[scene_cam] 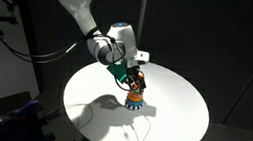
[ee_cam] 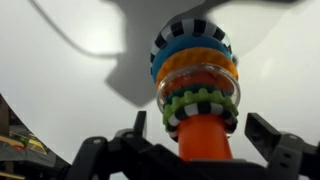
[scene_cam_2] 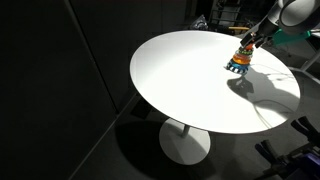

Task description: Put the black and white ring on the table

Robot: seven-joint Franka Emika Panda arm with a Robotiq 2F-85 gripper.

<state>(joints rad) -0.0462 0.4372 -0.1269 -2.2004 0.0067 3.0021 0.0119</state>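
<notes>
A stacking toy (scene_cam: 134, 102) stands on the round white table (scene_cam: 174, 123), also in the other exterior view (scene_cam_2: 238, 63). In the wrist view its orange post (ee_cam: 203, 138) points at the camera. The black and white ring (ee_cam: 198, 109) sits highest on the post, against a green ring (ee_cam: 190, 98), above clear, orange and blue rings. A black and white striped part (ee_cam: 195, 30) lies at the toy's bottom. My gripper (ee_cam: 203, 145) is open just above the toy, fingers on either side of the post, touching nothing. It also shows in both exterior views (scene_cam: 134, 81) (scene_cam_2: 247, 43).
The table top (scene_cam_2: 190, 80) is bare around the toy, which stands near the middle. The arm's shadow (ee_cam: 110, 40) falls across the white surface. Dark surroundings and clutter (ee_cam: 18, 145) lie beyond the table rim.
</notes>
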